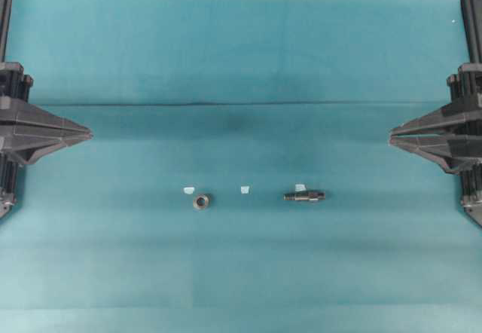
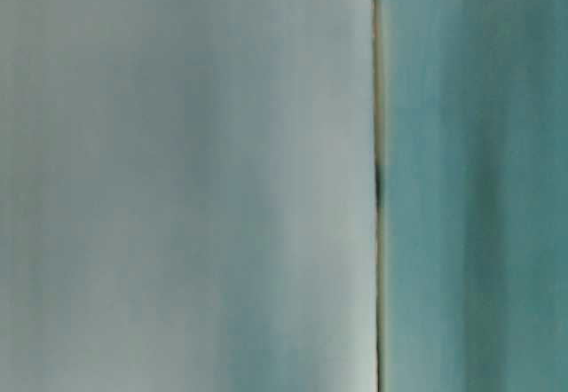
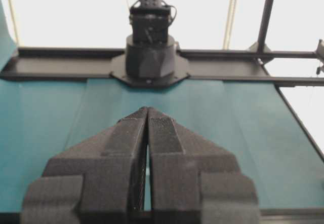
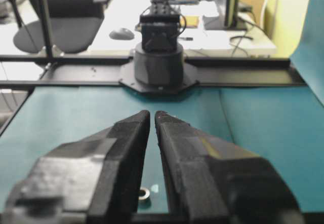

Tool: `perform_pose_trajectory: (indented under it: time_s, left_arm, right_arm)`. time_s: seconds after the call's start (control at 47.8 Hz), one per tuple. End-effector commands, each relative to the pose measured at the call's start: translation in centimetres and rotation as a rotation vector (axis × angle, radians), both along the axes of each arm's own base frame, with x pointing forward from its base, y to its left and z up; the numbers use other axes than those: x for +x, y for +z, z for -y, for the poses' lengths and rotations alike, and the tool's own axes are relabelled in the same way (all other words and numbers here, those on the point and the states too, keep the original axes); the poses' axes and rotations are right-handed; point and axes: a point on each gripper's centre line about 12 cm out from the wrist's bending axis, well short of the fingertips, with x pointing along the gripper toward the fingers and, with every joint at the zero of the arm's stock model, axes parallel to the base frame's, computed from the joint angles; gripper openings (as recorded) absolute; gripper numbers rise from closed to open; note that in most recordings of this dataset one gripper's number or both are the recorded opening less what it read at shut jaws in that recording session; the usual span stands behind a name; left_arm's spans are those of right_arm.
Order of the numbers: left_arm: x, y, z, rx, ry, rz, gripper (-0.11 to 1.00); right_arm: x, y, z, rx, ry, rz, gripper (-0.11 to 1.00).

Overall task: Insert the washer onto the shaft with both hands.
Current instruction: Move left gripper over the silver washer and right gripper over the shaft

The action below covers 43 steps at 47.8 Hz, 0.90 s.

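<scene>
At nine o'clock in the overhead view the black skeletal triangular left gripper (image 1: 89, 132) is poking in from the frame edge, its arm cut off there, and its own wrist camera is showing the two ribbed black fingers (image 3: 167, 138) pressing together at the tips with nothing between them. Moving rightward over the teal cloth-covered table (image 1: 241, 54), a small white tape bit (image 1: 188, 190) is lying at about ten o'clock of the tiny thick grey-silver metal washer (image 1: 201, 201), just beside it; the washer is resting flat a little below and left of centre, its dark hole facing up. A second white tape bit (image 1: 245, 190) is sitting between washer and the short stepped dark grey metal shaft (image 1: 304, 195), which is lying on its side right of centre, well apart from the washer, with a third white tape bit (image 1: 300, 187) at its twelve o'clock, so close that contact cannot be told. At three o'clock the matching black right gripper (image 1: 392, 138) is reaching in, likewise cropped, its fingers nearly meeting with only a slim gap and holding nothing; through that gap its wrist camera is catching the washer (image 4: 144, 193) far below. Both grippers are hanging well clear of the parts, with bare cloth all round. The table-level view is giving only grey and teal blur.
</scene>
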Motion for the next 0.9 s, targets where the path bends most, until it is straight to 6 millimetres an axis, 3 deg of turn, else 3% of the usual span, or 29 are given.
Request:
perform_pose_trajectory:
  time_s: [0.0,0.063,0.146,0.355,0.878]
  left_arm:
    - [1.0,-1.4,-0.2,-0.022,0.008,-0.101,0.02]
    - [1.5,-1.9,-0.3,-0.044,0.012,-0.166,0.04]
    - [2.1,-1.7,-0.3,-0.056,0.014,-0.207,0.03]
    - [3.5,-1.3,-0.3,-0.055,0.015,-0.238,0.03]
    - [8.3,-5.2,-0.2,-0.056,0.022,-0.598,0.03]
  right_arm:
    - [0.3,0.2,0.2,0.006,-0.012,0.0,0.0]
    - [0.5,-0.7,0.4,0.064,-0.022,-0.055,0.01]
    - [0.7,-1.7,0.4,0.144,-0.028,-0.14,-0.06]
    - [1.3,-2.7,0.3,0.195,-0.03,-0.274,-0.1]
    - [5.6,-5.1,0.1,0.193,-0.041,-0.596,-0.1]
